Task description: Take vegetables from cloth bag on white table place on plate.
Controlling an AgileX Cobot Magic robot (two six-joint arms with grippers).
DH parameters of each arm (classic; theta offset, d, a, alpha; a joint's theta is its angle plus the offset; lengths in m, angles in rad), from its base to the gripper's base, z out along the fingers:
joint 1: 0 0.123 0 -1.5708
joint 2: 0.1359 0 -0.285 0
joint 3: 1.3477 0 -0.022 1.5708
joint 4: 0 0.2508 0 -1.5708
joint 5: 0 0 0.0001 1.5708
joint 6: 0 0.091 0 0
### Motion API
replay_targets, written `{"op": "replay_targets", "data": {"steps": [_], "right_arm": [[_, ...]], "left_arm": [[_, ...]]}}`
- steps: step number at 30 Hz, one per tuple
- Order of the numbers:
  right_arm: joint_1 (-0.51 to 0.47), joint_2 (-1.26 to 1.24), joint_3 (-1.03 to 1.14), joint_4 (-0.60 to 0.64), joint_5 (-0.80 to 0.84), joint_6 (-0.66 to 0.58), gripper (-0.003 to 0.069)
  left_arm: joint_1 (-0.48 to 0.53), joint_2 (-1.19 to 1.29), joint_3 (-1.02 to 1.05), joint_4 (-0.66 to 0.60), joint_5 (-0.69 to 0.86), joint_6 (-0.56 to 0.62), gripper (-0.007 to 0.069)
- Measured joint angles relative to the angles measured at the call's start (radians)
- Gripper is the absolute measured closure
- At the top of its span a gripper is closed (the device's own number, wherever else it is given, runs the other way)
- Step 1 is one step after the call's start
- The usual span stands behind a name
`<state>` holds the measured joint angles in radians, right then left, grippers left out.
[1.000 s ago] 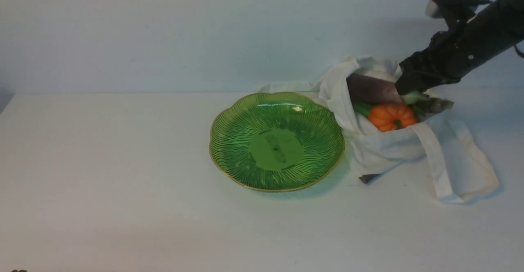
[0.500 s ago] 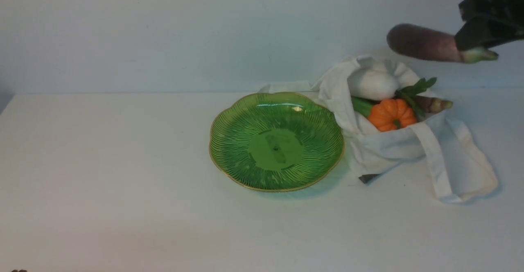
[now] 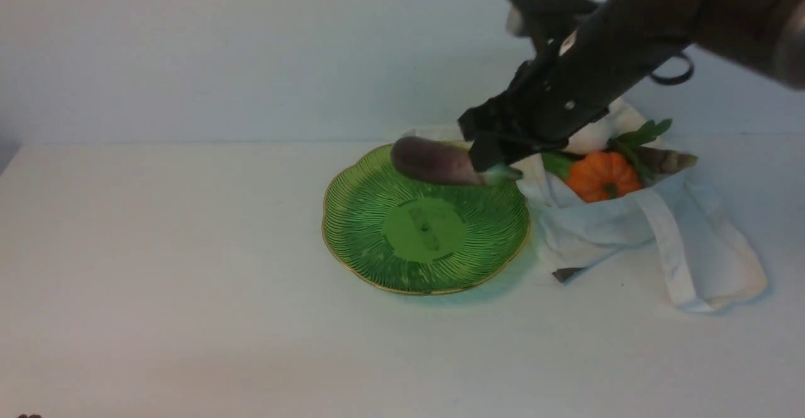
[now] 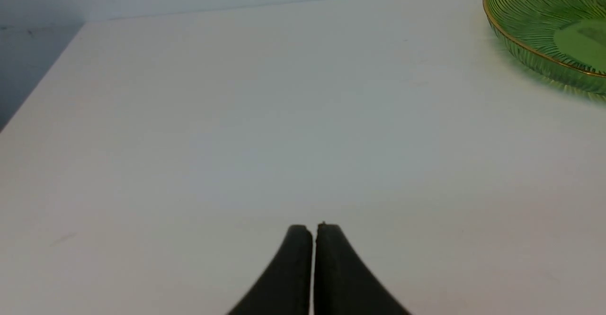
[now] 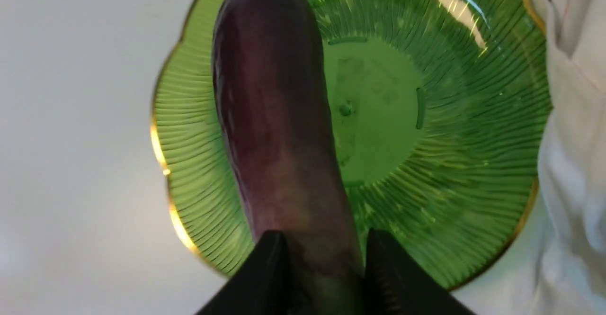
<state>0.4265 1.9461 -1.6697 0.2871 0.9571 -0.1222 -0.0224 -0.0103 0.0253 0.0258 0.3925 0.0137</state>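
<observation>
Carrying, right gripper [image 3: 492, 154]: clenched on the pale stem end of one eggplant [image 3: 434, 161], with no slack visible at the pads in the right wrist view
Position of eggplant: out of the bag, held roughly level over the far half of the plate, rounded end towards the robot's left; judged clear of the glass, contact not confirmable
Target plate [image 3: 377, 248]: bare across centre and ribs, nothing resting on it; just beside the bag, fabric at or over the right rim
Source, cloth bag [image 3: 597, 226]: slumped on the table right of the plate, mouth open, straps trailing to the right
Remaining in bag: orange pumpkin [image 3: 602, 176], white round vegetable [image 3: 594, 135] partly hidden behind the arm, green leaves [image 3: 641, 134], pointed brownish shoot [image 3: 670, 160] poking out at the right side; also a green stalk [image 3: 556, 163] beside the pumpkin, kind not determinable
Idle, left gripper [image 4: 313, 229]: closed tight on nothing, hovering above bare white table [image 4: 189, 116], well apart from the bag
Done: one vegetable lifted out and brought over the plate
Outstanding: lowering and release of this eggplant, then at least four further retrievals; deeper contents of the bag not visible
Progress, as judged: early, first delivery not yet completed
</observation>
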Motion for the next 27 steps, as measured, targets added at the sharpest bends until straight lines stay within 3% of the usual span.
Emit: {"op": "replay_targets", "data": {"steps": [4, 7, 13, 15, 17, 20, 22, 25, 27], "right_arm": [[0.007, 0.106, 0.001, -0.070, -0.122, 0.027, 0.0455], [0.007, 0.136, 0.001, -0.107, -0.158, 0.042, 0.0403], [0.007, 0.124, -0.001, -0.130, -0.145, 0.057, 0.0167], [0.007, 0.107, -0.014, -0.131, -0.062, 0.060, 0.0093], [0.007, 0.092, -0.056, -0.131, 0.041, 0.060, 0.0068], [0.007, 0.071, -0.127, -0.131, 0.169, 0.052, 0.0074], [0.007, 0.043, -0.238, -0.130, 0.259, 0.042, 0.0123], [0.007, -0.006, -0.309, -0.131, 0.271, 0.040, 0.0211], [0.007, -0.085, -0.331, -0.131, 0.283, 0.041, 0.0334]], "left_arm": [[0.000, 0.000, 0.000, 0.000, 0.000, 0.000, 0.0629], [0.000, 0.000, 0.000, 0.000, 0.000, 0.000, 0.0629], [0.000, 0.000, 0.000, 0.000, 0.000, 0.000, 0.0629], [0.000, 0.000, 0.000, 0.000, 0.000, 0.000, 0.0629], [0.000, 0.000, 0.000, 0.000, 0.000, 0.000, 0.0629], [0.000, 0.000, 0.000, 0.000, 0.000, 0.000, 0.0629], [0.000, 0.000, 0.000, 0.000, 0.000, 0.000, 0.0629], [0.000, 0.000, 0.000, 0.000, -0.001, 0.000, 0.0629], [0.000, 0.000, 0.000, 0.000, -0.001, 0.000, 0.0629]]}}
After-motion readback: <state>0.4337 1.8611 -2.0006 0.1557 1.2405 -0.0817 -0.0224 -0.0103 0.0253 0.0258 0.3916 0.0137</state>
